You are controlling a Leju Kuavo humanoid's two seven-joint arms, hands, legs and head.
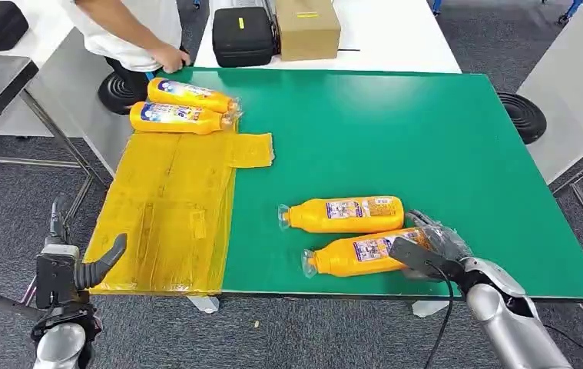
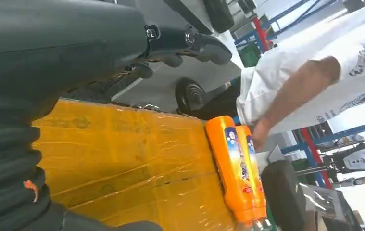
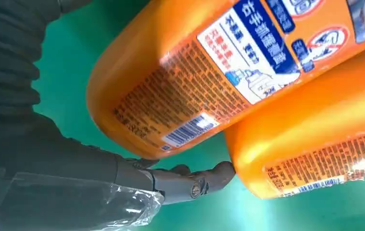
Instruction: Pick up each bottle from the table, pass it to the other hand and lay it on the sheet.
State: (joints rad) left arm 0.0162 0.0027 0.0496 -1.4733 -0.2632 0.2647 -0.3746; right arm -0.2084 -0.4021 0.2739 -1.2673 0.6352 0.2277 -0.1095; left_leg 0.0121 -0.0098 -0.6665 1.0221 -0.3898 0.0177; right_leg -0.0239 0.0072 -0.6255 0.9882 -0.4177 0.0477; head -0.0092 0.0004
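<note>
A: Green desk (image 1: 426,131), seen from the head. Yellow sheet (image 1: 173,207) draped over its left end. Two orange bottles (image 1: 184,106) lying side by side, touching, at the sheet's far edge, caps toward the desk's middle.

B: And on the bare green?

A: Two more lying flat near the front edge, caps to the left: far bottle (image 1: 346,214) and, just in front of it, near bottle (image 1: 361,252), tilted slightly.

B: Right hand?

A: Right hand (image 1: 426,247) at the base end of the near bottle, wrapped partly in clear plastic. Fingers (image 3: 190,180) extended low beside the bottle's base, on the desk side; thumb side hidden. Clamped or merely touching: cannot tell.

B: Left hand?

A: Left hand (image 1: 88,265) off the desk's front left corner, beside the sheet, holding nothing, fingers apart.

B: Surroundings?

A: Person in a white shirt (image 1: 130,27) at the far left corner, a hand (image 1: 171,58) near the two bottles. Black case (image 1: 242,34) and cardboard box (image 1: 307,27) on a white table beyond. Grey carpet below.
</note>
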